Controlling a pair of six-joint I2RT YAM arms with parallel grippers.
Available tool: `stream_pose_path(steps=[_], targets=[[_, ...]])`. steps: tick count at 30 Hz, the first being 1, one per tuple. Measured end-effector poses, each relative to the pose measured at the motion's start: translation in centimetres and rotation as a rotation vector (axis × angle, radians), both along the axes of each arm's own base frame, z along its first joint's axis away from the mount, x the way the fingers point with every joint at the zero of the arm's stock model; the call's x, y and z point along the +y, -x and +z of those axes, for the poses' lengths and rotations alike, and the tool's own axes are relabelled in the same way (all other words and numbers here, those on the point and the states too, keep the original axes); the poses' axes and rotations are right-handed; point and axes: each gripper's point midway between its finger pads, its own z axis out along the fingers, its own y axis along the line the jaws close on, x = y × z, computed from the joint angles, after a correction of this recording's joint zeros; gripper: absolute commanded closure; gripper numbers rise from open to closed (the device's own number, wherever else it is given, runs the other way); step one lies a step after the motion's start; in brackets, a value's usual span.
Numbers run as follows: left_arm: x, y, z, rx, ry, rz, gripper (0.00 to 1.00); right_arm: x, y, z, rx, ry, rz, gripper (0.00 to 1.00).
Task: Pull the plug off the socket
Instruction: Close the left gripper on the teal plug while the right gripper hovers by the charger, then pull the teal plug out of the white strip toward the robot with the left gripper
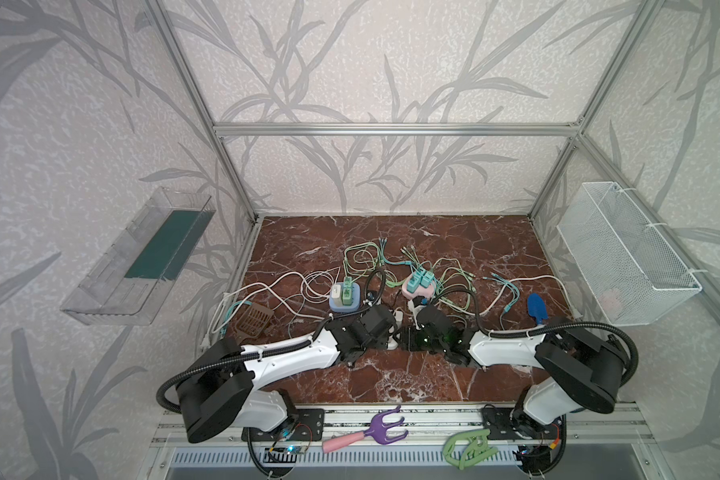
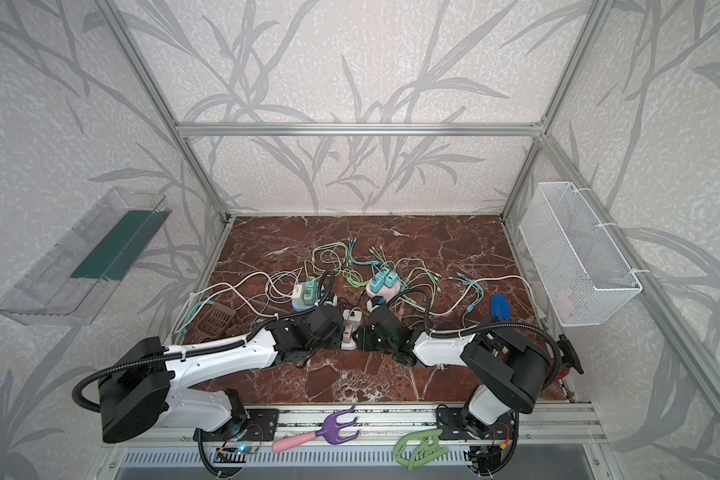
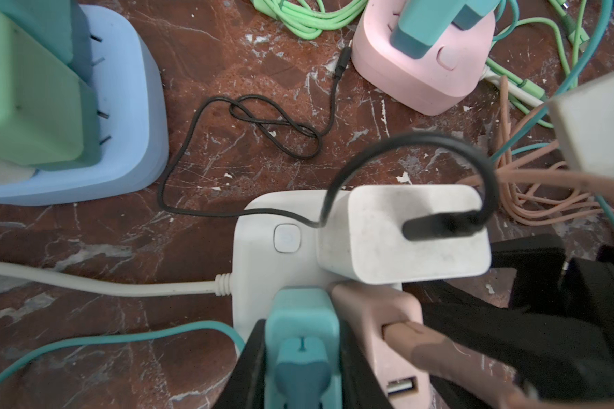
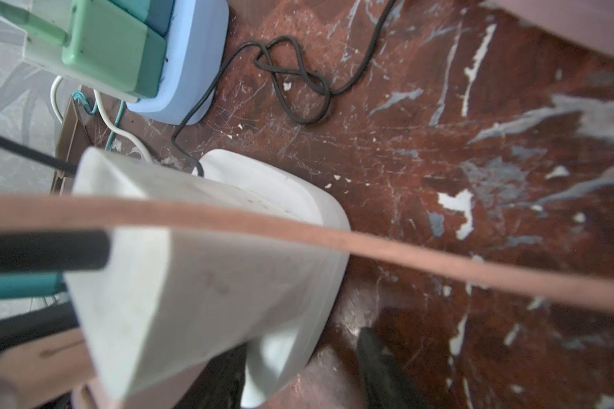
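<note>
The white socket lies on the marble table between the two arms. The teal plug stands on the socket's top face, and the left gripper pinches it with a black finger on each side. On the same face, just beside it, sit a pink plug and a white charger. The right gripper is close against the socket's other side. Its jaws are about half open; whether they are moving cannot be told.

The teal plug runs off the frame edge, and the peach cable is blurred.
</note>
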Motion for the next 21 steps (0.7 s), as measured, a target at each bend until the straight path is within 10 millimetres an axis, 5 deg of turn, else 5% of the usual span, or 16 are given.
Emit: stream_pose_path(steps=[21], targets=[[-0.07,-0.04,0.48,-0.018,0.004,0.023,0.87,-0.66,-0.99,0.0,-0.014,0.067,-0.017,0.56]])
